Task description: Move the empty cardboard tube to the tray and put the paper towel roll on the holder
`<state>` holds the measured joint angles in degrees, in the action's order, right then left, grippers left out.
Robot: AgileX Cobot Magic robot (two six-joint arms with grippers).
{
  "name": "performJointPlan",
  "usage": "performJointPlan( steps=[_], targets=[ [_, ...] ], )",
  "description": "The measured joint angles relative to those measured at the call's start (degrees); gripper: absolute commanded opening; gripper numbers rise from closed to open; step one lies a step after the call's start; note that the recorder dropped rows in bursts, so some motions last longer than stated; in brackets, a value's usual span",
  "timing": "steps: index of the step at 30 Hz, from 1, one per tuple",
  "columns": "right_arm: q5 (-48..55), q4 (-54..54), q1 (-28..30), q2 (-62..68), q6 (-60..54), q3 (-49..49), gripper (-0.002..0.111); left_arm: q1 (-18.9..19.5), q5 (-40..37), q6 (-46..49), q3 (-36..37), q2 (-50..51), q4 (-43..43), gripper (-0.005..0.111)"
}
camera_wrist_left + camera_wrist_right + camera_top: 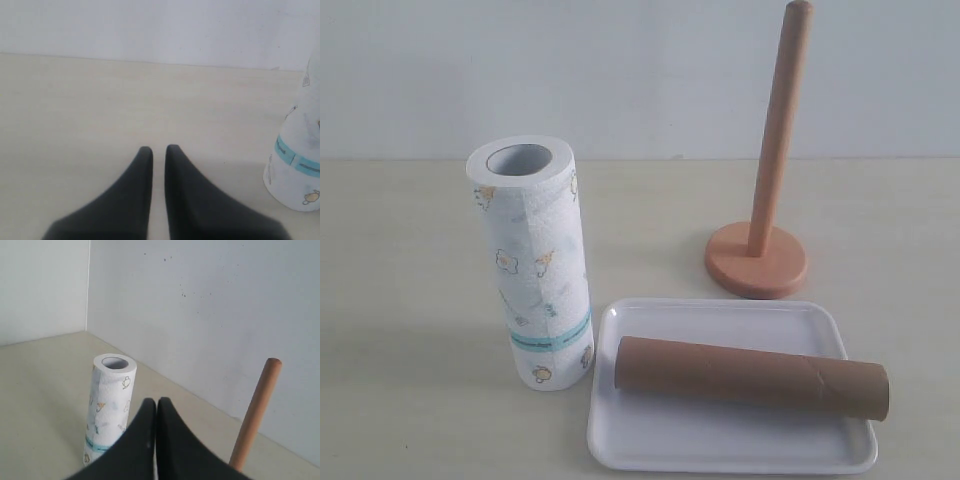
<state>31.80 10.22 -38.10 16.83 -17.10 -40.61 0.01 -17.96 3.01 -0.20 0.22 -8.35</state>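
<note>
From my station, the first half of the job looks done: the empty cardboard tube [750, 377] lies flat in the tray [715, 440]. Its long axis runs across the tray from left to right in the exterior view, slanted a little, and its right end pokes just past the rim. I judge it sits lengthwise that way because the tray is barely wide enough for it. The paper towel roll [535, 270] stands upright on the counter [410, 300], just beside the tray's left edge. Its axis is vertical, the hollow core opens upward and the teal band is near the bottom. That suits me, since the holder [775, 150] behind the tray is also upright and its pole is bare. I reckon the roll needs only lifting and threading down over the rounded tip, with no turning. Neither arm shows in the exterior view. The left gripper [158, 148] has its jaws drawn nearly together with a thin slit between them, clasping nothing, and the roll is off to one side. The right gripper [156, 400] has its jaws pressed together, also empty, looking toward the roll and the pole.
</note>
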Motion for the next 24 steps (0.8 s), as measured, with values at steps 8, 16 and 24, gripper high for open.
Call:
performJointPlan(
  steps=[8, 16, 24],
  targets=[
    [-2.94, 0.77, 7.94, -6.05, 0.71, 0.39, 0.000, 0.00, 0.00, 0.00, 0.00, 0.00, 0.00, 0.009],
    [-13.04, 0.86, 32.79, -6.70, 1.08, 12.32, 0.000, 0.00, 0.00, 0.00, 0.00, 0.00, 0.00, 0.009],
    [-28.16, 0.86, 34.04, -13.71, 1.08, 37.41, 0.000, 0.00, 0.00, 0.00, 0.00, 0.00, 0.00, 0.009]
  ],
)
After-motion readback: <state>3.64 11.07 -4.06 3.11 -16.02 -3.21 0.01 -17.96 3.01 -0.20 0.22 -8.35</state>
